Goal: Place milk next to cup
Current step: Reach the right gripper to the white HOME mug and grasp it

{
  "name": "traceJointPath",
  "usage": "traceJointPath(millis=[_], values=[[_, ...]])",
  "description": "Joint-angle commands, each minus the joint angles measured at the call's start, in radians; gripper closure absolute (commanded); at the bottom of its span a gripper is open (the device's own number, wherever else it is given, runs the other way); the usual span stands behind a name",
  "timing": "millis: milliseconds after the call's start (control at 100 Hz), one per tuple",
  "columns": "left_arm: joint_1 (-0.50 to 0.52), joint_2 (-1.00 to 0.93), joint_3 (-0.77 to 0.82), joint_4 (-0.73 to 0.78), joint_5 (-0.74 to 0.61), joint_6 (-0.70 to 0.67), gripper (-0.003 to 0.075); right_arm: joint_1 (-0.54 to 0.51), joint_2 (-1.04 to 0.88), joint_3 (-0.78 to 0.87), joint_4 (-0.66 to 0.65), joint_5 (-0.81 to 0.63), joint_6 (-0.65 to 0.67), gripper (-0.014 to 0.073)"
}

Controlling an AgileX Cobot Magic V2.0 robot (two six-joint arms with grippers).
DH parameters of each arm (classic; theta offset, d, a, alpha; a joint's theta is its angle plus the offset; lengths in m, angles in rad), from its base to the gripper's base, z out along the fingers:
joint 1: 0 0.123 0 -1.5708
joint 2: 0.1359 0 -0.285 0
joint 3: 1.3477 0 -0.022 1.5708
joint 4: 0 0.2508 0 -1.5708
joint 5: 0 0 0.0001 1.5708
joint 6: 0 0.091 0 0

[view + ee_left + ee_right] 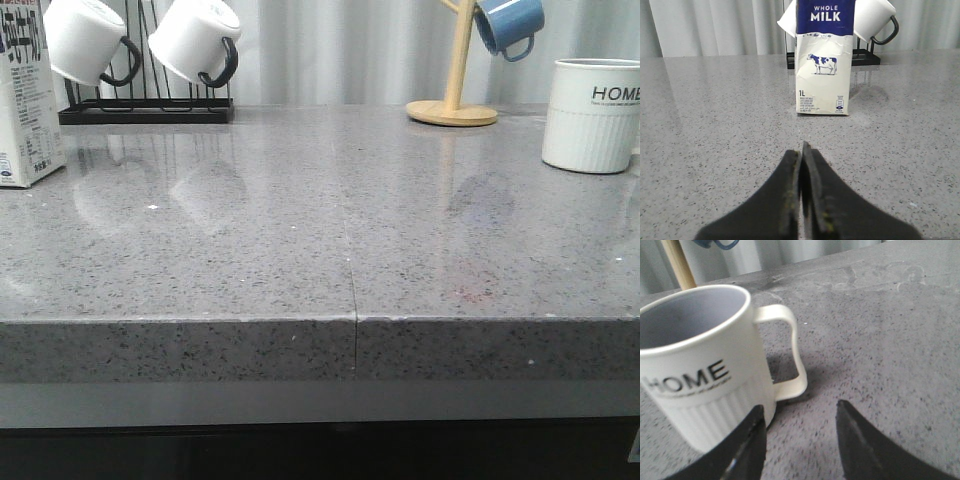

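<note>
From the front view, the grey speckled surface (300, 230) has the milk (27, 95) standing upright at its far left edge, cut off by the frame, while the cup (592, 113) sits way over at the far right edge, so the two are well apart. Along the back edge there's a black rack (145, 110) with two glossy white cups (195, 40) hanging on it near the back left corner, and a wooden mug tree (455, 90) with a blue mug (510, 25) closer to the back right corner. No arms show up in this view. In the left wrist view, the left hand (802, 190) has its fingers pressed together with nothing between them, hovering over bare surface a little short of the milk (you can read "WHOLE MILK", the cow and "1L" on the face turned toward it). In the right wrist view, the right hand (800, 440) is spread apart, empty, with the cup's cream handle (790, 355) lined up roughly with the gap and one finger (752, 442) just beside the ribbed lower half; I can't tell whether it's touching.
</note>
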State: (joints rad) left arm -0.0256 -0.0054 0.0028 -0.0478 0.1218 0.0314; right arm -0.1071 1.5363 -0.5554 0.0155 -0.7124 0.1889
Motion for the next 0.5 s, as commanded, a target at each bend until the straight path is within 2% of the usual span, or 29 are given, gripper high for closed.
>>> traceJointPath(millis=[0, 400, 450, 490], values=[[0.001, -0.032, 0.040, -0.003, -0.086, -0.008, 0.0741, -0.015, 0.008, -0.064, -0.006, -0.093, -0.027, 0.0251], [0.001, -0.032, 0.040, -0.003, -0.086, -0.008, 0.0741, -0.006, 0.173, -0.291, -0.030, -0.054, -0.035, 0.0253], [0.001, -0.032, 0.040, -0.003, -0.086, -0.008, 0.0741, -0.006, 0.193, -0.313, -0.030, -0.054, -0.035, 0.0277], [0.001, -0.032, 0.040, -0.003, -0.086, -0.008, 0.0741, -0.006, 0.205, -0.327, -0.031, -0.053, -0.035, 0.0331]])
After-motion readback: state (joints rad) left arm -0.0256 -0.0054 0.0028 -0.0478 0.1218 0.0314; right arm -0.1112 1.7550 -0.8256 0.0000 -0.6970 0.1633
